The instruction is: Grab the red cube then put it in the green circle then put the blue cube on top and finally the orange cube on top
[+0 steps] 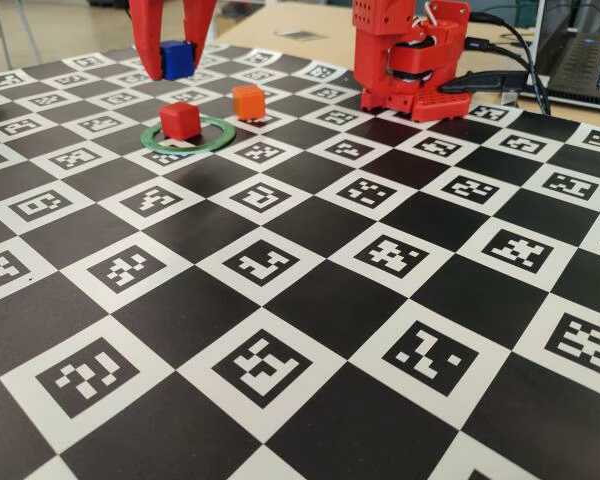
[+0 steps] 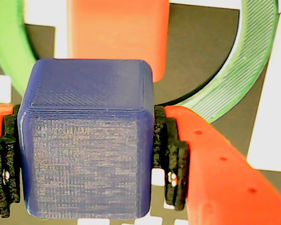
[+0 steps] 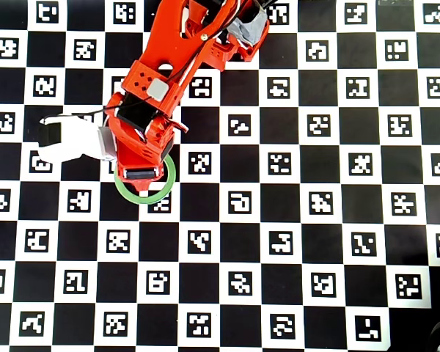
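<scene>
the gripper [image 1: 174, 62] is clamping the blue cube [image 1: 176, 58] in the air, just toward twelve o'clock of the red cube [image 1: 181, 120] sitting inside the green circle [image 1: 223, 128], seemingly lining up to stack it, while the orange cube [image 1: 248, 101] is waiting at two o'clock.

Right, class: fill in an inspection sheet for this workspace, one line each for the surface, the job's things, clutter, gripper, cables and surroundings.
Surface: black-and-white checkered marker board, flat, nothing spilled.
Job's things: red cube sits inside the green circle; blue cube is held in the air above them; orange cube rests on the board beside the ring, outside it.
Clutter: nothing seen.
Gripper: gripper is shut on the blue cube, padded fingers pressing its two sides.
Cables: dark cables run from the arm's base toward the right edge of the fixed view.
Surroundings: wooden tabletop behind the board; a laptop at the right.
</scene>
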`<state>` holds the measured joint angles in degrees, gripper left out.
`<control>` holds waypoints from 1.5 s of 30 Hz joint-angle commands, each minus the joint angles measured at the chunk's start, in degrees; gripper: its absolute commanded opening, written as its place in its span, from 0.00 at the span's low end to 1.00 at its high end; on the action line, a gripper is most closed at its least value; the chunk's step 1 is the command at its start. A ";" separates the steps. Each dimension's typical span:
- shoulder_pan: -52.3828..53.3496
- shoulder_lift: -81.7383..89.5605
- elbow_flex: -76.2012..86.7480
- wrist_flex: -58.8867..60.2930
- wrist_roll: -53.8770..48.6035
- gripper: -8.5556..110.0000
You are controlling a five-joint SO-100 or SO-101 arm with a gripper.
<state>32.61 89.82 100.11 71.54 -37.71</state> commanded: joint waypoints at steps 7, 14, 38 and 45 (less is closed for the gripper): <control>1.32 0.53 0.26 -1.85 -0.70 0.16; 2.11 0.44 1.93 -3.08 -0.88 0.16; 1.49 -1.49 3.96 -7.12 1.67 0.16; 1.49 -2.20 3.87 -7.73 1.67 0.16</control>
<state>34.28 86.22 104.77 64.42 -36.39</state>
